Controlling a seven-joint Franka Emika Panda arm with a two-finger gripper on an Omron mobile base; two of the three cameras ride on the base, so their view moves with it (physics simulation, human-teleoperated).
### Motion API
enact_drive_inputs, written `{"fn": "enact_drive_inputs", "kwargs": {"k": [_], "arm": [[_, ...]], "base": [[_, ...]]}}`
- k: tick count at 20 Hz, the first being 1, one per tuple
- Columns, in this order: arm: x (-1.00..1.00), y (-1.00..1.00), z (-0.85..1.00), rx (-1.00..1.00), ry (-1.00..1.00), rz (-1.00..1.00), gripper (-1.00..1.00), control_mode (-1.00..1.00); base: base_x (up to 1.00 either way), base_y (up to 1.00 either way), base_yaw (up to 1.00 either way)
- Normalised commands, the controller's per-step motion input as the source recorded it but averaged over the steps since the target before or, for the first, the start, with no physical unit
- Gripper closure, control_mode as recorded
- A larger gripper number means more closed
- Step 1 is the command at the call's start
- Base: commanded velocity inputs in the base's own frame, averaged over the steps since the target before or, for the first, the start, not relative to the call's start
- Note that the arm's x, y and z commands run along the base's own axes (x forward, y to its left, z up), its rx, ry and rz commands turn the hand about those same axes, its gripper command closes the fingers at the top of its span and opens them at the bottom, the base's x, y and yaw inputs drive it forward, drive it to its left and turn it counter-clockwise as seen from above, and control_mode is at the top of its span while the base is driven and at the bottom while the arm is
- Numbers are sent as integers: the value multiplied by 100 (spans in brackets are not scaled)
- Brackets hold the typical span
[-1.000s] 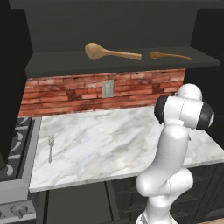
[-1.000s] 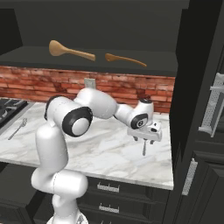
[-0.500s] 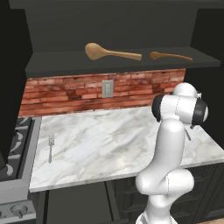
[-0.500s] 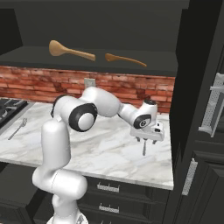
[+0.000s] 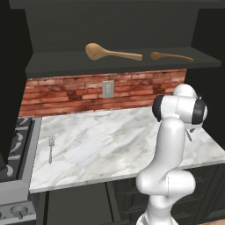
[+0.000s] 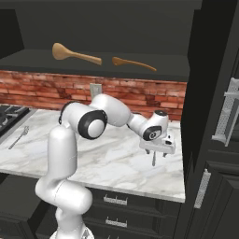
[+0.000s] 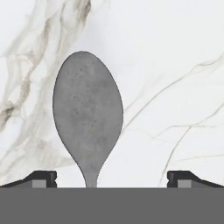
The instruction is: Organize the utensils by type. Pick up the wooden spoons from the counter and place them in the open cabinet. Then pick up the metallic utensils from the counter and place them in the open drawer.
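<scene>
Fork (image 6: 17, 137): silver-grey, flat on the marble counter (image 6: 112, 161), far left of the gripper (image 6: 156, 153), beside the stove (image 6: 8, 114).

Large wooden spoon (image 6: 74, 53) and small wooden spoon (image 6: 133, 63): both on the open cabinet (image 6: 93, 70) shelf, above and left of the gripper.

Wall outlet (image 6: 94, 88): on the brick wall (image 6: 46, 88), behind the arm.

Gripper: over the counter's right end, fingers spread wide, pinching nothing.

Metal spoon (image 7: 87, 113): on the marble directly under the gripper, bowl beyond the fingertips (image 7: 41, 178) and left of centre, touching neither.

Tall dark cabinet (image 6: 214, 116): just right of the gripper.
</scene>
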Motion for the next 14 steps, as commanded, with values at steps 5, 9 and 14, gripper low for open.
{"fn": "enact_drive_inputs", "kwargs": {"k": [5,9,14], "arm": [[0,0,-18,0,0,0,-100,-100],[0,6,-26,0,0,0,100,-100],[0,5,-30,0,0,0,100,-100]], "base": [[0,0,0],[0,0,0],[0,0,0]]}}
